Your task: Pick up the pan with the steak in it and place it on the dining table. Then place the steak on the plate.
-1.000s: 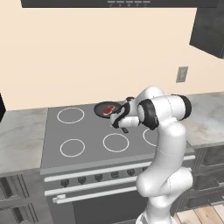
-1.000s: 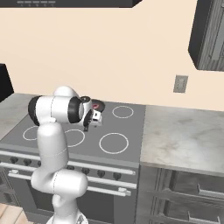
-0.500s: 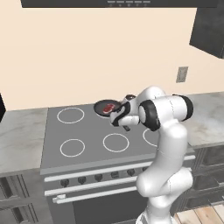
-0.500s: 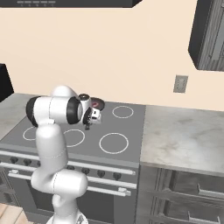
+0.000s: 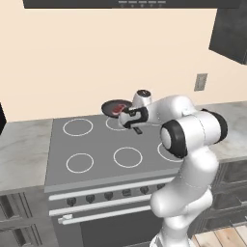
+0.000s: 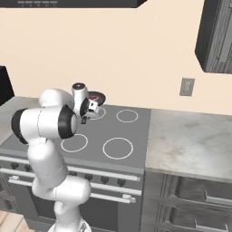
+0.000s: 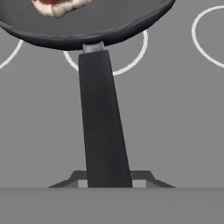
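A round, shallow black frying pan [image 5: 116, 106] with reddish marbled steak [image 7: 59, 5] inside sits over the stove's [image 5: 101, 159] back burner ring. The fingers [image 7: 78, 178] are clamped on its long straight handle [image 7: 101, 118].

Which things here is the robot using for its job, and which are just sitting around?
For the job:
- pan, lifted off the stove by its handle
- steak inside the pan
- gripper, shut on the pan handle

Just there:
- stove
- counter
- wall socket
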Controlling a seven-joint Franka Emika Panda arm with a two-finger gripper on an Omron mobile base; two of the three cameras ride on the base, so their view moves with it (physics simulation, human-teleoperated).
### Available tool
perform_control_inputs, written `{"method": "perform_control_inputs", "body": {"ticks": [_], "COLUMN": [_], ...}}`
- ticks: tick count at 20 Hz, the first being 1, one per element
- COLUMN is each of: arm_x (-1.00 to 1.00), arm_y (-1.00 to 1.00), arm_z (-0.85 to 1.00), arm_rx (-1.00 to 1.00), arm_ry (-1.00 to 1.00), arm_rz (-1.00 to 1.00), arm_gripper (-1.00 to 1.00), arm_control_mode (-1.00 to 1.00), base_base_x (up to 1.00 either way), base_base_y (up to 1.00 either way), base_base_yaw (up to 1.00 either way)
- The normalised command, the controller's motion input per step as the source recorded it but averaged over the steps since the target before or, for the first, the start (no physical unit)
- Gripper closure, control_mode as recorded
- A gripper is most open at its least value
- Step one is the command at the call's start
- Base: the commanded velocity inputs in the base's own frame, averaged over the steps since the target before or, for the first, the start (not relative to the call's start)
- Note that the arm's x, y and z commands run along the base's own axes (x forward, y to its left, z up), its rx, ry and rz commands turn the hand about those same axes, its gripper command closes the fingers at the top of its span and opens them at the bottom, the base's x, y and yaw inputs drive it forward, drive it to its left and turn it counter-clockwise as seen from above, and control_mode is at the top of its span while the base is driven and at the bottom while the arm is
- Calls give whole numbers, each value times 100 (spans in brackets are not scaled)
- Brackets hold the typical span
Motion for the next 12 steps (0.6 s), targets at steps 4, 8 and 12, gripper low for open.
{"method": "perform_control_inputs", "body": {"ticks": [4, 8, 12], "arm_x": [-60, -78, -88], "arm_y": [0, -9, -15], "arm_z": [93, 88, 80], "arm_rx": [2, 2, 0], "arm_ry": [1, 0, 0], "arm_rz": [1, 3, 5], "arm_gripper": [100, 100, 100], "arm_control_mode": [-100, -100, -100], "base_base_x": [0, 0, 0], "base_base_y": [0, 0, 0], "base_base_yaw": [0, 0, 0]}}
